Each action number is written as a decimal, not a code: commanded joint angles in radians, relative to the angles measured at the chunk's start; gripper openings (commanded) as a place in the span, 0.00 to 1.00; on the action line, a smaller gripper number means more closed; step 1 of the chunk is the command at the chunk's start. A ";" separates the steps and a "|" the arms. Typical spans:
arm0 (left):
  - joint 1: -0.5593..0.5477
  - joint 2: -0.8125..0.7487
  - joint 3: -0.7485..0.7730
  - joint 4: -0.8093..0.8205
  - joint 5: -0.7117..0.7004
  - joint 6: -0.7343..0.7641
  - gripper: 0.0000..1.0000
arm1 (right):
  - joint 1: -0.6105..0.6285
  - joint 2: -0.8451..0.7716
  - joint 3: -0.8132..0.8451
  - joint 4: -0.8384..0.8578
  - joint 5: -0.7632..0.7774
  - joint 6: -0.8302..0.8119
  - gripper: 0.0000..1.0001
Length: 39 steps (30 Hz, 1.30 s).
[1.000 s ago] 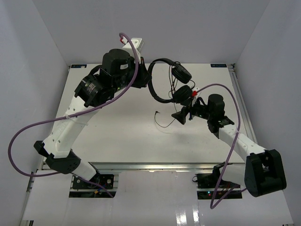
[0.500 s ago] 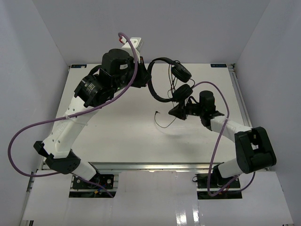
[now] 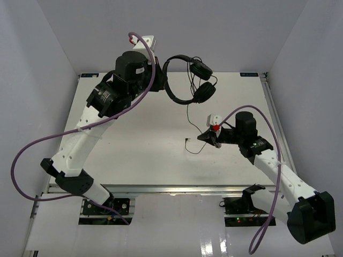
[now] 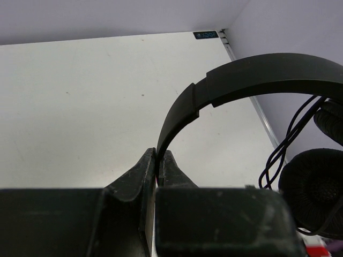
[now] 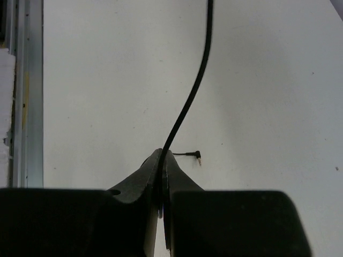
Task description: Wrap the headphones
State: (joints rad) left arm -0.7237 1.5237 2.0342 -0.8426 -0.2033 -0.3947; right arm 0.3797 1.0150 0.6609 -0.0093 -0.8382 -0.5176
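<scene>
The black headphones [image 3: 179, 95] hang in the air over the back of the table, and my left gripper [image 3: 162, 80] is shut on the thin headband [image 4: 241, 75]. Both round earcups [image 3: 204, 92] dangle to the right of it; one padded earcup [image 4: 313, 187] fills the lower right of the left wrist view. The thin black cord [image 3: 188, 113] drops from the earcups and runs to my right gripper [image 3: 208, 137], which is shut on the cord [image 5: 195, 91]. Its plug [image 3: 186, 140] hangs over the white table just left of that gripper, with the plug [image 5: 197, 156] showing past the fingertips.
Thick purple robot cables [image 3: 32, 150] loop off both arms. A metal rail [image 3: 270, 107] runs along the table's right edge, and white walls close in the back and sides. The table's far right corner [image 4: 220, 33] lies beyond the headband.
My right gripper has closed on the cord and drawn back toward the near side. The left arm has lifted the headphones slightly up and toward the back.
</scene>
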 commanded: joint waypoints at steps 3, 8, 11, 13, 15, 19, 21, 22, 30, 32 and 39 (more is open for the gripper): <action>0.119 0.021 -0.073 0.096 -0.017 -0.008 0.00 | 0.119 -0.083 0.119 -0.451 0.192 -0.382 0.08; 0.154 0.060 -0.125 0.112 -0.049 0.029 0.00 | 0.139 -0.097 0.285 -0.563 0.316 -0.485 0.08; 0.158 0.086 -0.161 0.133 -0.044 0.038 0.00 | 0.145 -0.075 0.380 -0.597 0.354 -0.506 0.08; 0.158 0.124 -0.172 0.140 -0.030 0.039 0.00 | 0.157 -0.057 0.428 -0.628 0.394 -0.529 0.08; 0.158 0.154 -0.185 0.146 -0.012 0.038 0.00 | 0.175 -0.042 0.460 -0.646 0.430 -0.550 0.08; 0.158 0.202 -0.209 0.160 0.025 0.030 0.00 | 0.194 -0.034 0.500 -0.635 0.508 -0.578 0.08; 0.157 0.228 -0.233 0.170 0.058 0.028 0.00 | 0.196 -0.025 0.520 -0.624 0.520 -0.582 0.08; 0.156 0.240 -0.253 0.178 0.082 0.028 0.00 | 0.197 -0.020 0.534 -0.612 0.528 -0.584 0.08; 0.115 0.268 -0.363 0.234 0.173 0.032 0.00 | 0.197 0.035 0.558 -0.490 0.622 -0.571 0.08; 0.096 0.271 -0.387 0.241 0.178 0.039 0.00 | 0.197 0.050 0.570 -0.476 0.625 -0.560 0.08; 0.043 0.278 -0.468 0.262 0.194 0.051 0.00 | 0.189 0.088 0.602 -0.443 0.642 -0.533 0.08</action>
State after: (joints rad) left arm -0.6556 1.8256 1.5977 -0.6357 -0.0465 -0.3535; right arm 0.5716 1.0990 1.2069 -0.5312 -0.2278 -1.0725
